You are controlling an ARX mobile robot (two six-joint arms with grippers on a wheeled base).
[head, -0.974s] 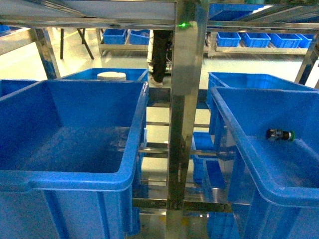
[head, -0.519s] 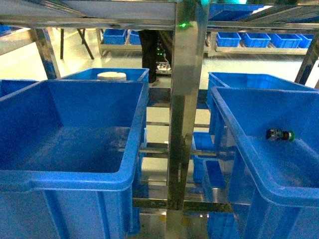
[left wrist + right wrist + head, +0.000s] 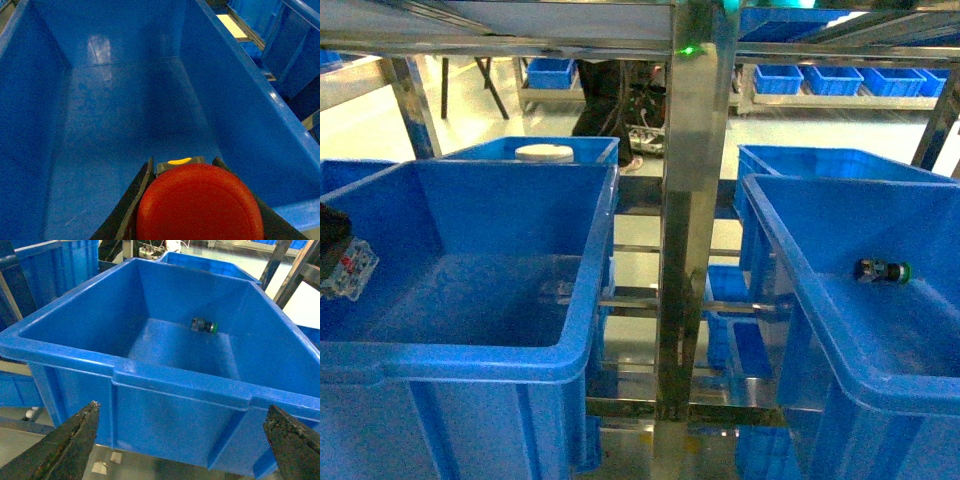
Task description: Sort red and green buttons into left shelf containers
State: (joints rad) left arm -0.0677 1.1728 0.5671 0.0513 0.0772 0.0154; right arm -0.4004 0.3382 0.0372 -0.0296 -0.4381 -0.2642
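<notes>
Since the earlier frame the left hand point(image 3: 340, 262) had entered at the head view's left edge, over the left bin point(image 3: 470, 355). Left wrist view showed that hand point(image 3: 182, 172) closed around the red button point(image 3: 200, 205), held above the bin's bare floor. Right bin point(image 3: 150, 375) held the green button point(image 3: 204, 326) near its far wall; right hand point(image 3: 180, 435) was wide open, empty, outside it. Step: placing red. Next likely needs lowering, then release.
</notes>
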